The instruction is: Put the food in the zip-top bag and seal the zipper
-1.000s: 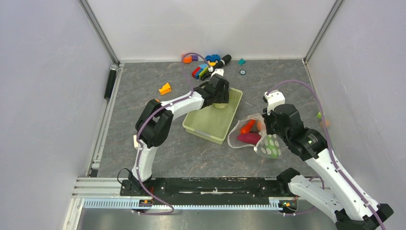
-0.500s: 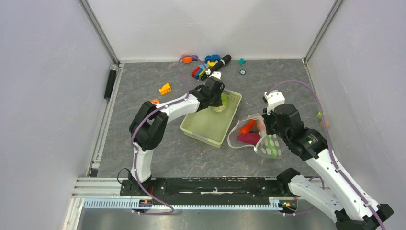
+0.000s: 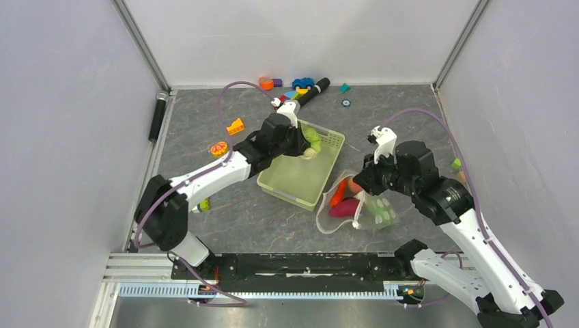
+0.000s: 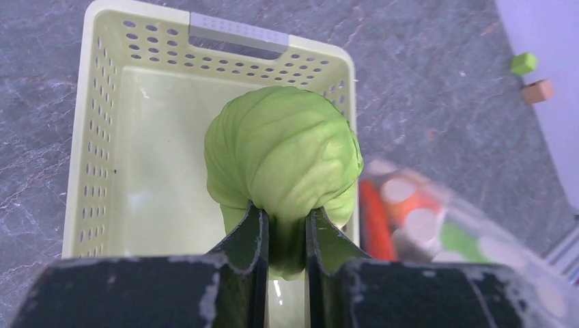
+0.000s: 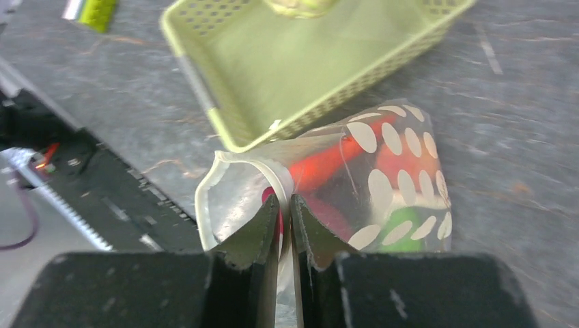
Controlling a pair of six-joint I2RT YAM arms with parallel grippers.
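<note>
The bag (image 5: 382,171) hangs just beside the basket (image 4: 102,137), its mouth rim pinched in the right hand (image 5: 285,205). Thin and floppy, it looks light and slippery, so the stiffer rim seems the best hold. The left hand (image 4: 287,220) is squeezed on the cabbage (image 4: 283,154) over the basket. The cabbage dents like soft, light rubber. A carrot (image 5: 328,164) shows inside the bag. Other pieces blur behind the dots, and the zipper is hard to trace.

White arms (image 3: 212,174), black fingers (image 4: 249,247), purple cables (image 3: 410,110)
</note>
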